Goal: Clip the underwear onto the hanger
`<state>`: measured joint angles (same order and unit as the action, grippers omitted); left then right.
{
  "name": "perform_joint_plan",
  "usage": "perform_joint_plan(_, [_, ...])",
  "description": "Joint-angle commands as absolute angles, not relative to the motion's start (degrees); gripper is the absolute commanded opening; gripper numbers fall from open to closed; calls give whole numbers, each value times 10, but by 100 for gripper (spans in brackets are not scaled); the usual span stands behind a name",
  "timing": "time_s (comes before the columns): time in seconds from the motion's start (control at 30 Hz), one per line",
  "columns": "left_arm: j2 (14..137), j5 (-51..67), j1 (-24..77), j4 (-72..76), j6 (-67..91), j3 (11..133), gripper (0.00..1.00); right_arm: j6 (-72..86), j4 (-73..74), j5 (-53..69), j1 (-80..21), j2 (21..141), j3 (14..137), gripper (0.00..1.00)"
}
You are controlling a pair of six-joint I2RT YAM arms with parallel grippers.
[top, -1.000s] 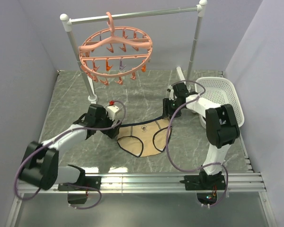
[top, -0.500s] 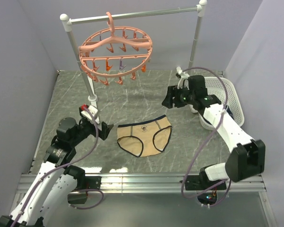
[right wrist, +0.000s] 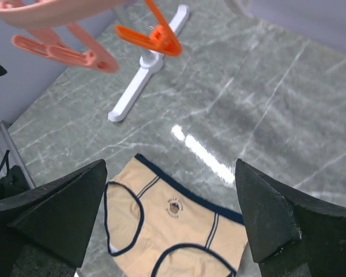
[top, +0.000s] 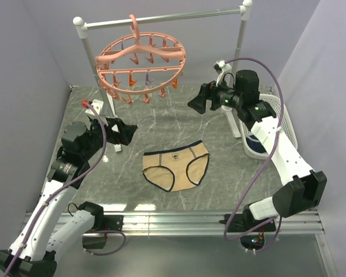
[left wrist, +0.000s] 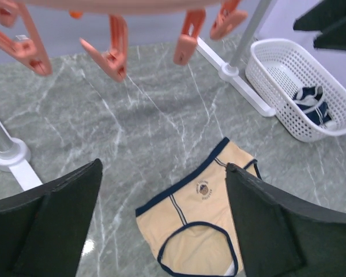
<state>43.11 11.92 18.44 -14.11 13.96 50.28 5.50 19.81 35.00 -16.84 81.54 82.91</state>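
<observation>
The beige underwear [top: 176, 168] with navy trim lies flat on the grey marble table, waistband toward the back. It also shows in the left wrist view [left wrist: 202, 222] and the right wrist view [right wrist: 173, 225]. The pink round hanger [top: 141, 62] hangs by its hook from the rack's bar, its clips [left wrist: 112, 51] dangling. My left gripper [top: 124, 131] is open and empty, raised to the left of the underwear [left wrist: 162, 168]. My right gripper [top: 197, 103] is open and empty, raised behind and to the right of the underwear, below the hanger's right side [right wrist: 170, 166].
The silver-and-white rack [top: 161, 20] stands across the back, with feet on the table [left wrist: 11, 156] [right wrist: 144, 69]. A white basket [top: 274, 115] at the right holds a dark garment [left wrist: 311, 104]. An orange clip [right wrist: 155, 34] hangs close above the right wrist camera.
Both grippers have lifted off the underwear and drawn apart: the left up and to the left, the right up and back toward the hanger. The underwear stays flat on the table.
</observation>
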Motion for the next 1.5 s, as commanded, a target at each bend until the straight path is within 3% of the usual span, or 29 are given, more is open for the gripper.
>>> perform_joint_plan(0.0, [445,120,163,-120,167,546,91,22,146,349,-192,771,807,100])
perform_joint_plan(0.1, [467,122,149,-127,198,569,79,-53,183,302,-232,763,816,100])
perform_joint_plan(0.23, [476,127,144,-106,239,577,72,-124,226,287,-243,766,845,100])
perform_joint_plan(0.43, [462,135,142,-45,294,540,64,-59,205,294,-259,754,860,100])
perform_joint_plan(0.67, [403,302,149,158,248,411,66,18,102,257,-263,772,860,97])
perform_joint_plan(0.77, [399,329,175,258,212,355,72,20,59,247,-263,786,856,95])
perform_joint_plan(1.0, [479,205,322,431,42,299,74,52,1,271,-236,821,853,91])
perform_joint_plan(1.17, [612,129,399,587,-41,304,75,42,-36,323,-220,817,842,88])
perform_joint_plan(1.47, [755,121,429,708,-97,357,81,-76,-83,425,-220,848,827,83])
